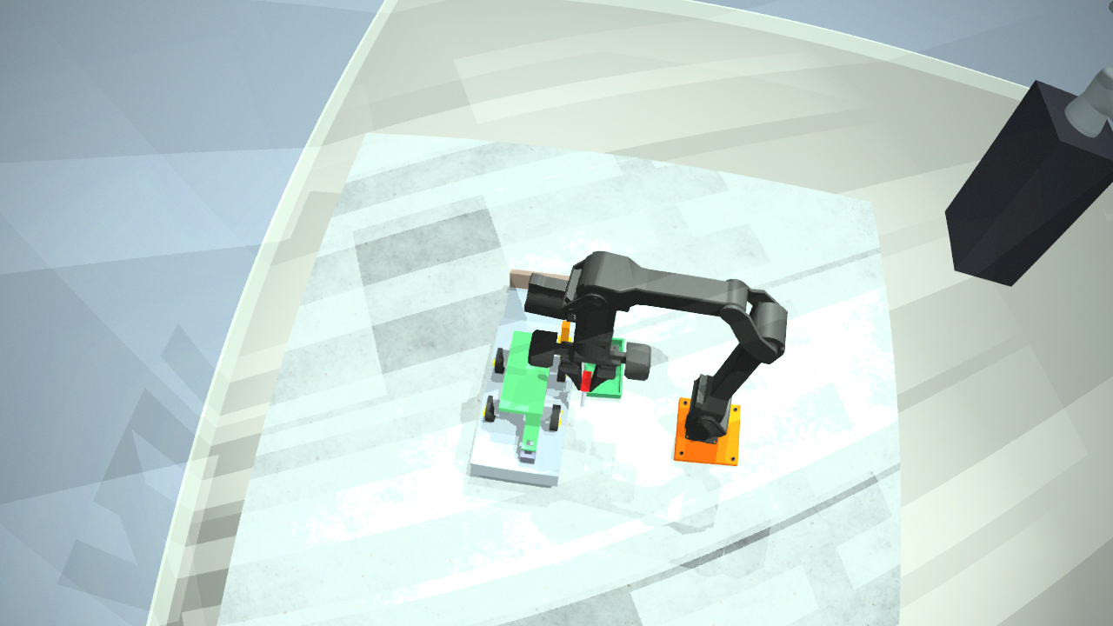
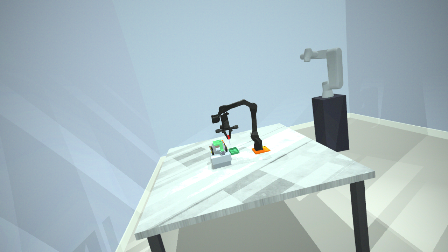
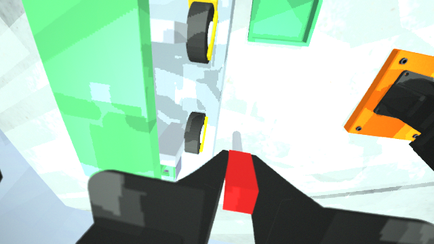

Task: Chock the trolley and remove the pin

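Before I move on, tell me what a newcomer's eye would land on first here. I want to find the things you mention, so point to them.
Probably the bright green trolley [image 1: 525,377] [image 2: 217,143] [image 3: 98,85] on the grey ramp [image 1: 513,469] [image 2: 221,162]. Next, the red-headed stop pin [image 1: 586,380] [image 2: 228,137] [image 3: 241,179], clamped in the black gripper [image 1: 587,385] [image 2: 229,138] [image 3: 237,158] beside it, then the orange base plate [image 1: 684,454] [image 2: 266,151] [image 3: 374,125] under the arm.

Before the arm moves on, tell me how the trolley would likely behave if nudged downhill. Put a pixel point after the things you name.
The trolley [image 1: 523,377] [image 2: 217,143] [image 3: 102,68] would probably roll readily, as it stands on round wheels on a ramp. The yellow chock's orange handle [image 1: 565,331] stands near one wheel and may check it. Its flat green deck looks stiff, so it likely wouldn't flex.
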You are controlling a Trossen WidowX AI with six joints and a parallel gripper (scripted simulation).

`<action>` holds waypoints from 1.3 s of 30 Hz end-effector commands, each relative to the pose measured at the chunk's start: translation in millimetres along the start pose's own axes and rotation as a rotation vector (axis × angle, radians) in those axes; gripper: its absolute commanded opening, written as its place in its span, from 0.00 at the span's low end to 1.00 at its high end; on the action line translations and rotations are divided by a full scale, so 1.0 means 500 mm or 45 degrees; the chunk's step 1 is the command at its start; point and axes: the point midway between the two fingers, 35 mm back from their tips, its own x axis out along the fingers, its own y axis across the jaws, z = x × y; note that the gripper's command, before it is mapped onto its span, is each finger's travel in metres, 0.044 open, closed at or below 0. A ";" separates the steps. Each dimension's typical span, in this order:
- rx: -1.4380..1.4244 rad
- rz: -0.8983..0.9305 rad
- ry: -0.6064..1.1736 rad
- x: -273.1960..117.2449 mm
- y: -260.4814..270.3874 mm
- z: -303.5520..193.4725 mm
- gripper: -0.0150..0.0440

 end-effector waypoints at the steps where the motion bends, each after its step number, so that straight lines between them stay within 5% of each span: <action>1: 0.000 -0.007 -0.003 -0.002 -0.002 0.030 0.25; 25: 0.001 -0.008 -0.013 -0.023 -0.014 0.227 0.25; 39: 0.324 0.017 -0.077 -0.023 -0.015 0.229 0.25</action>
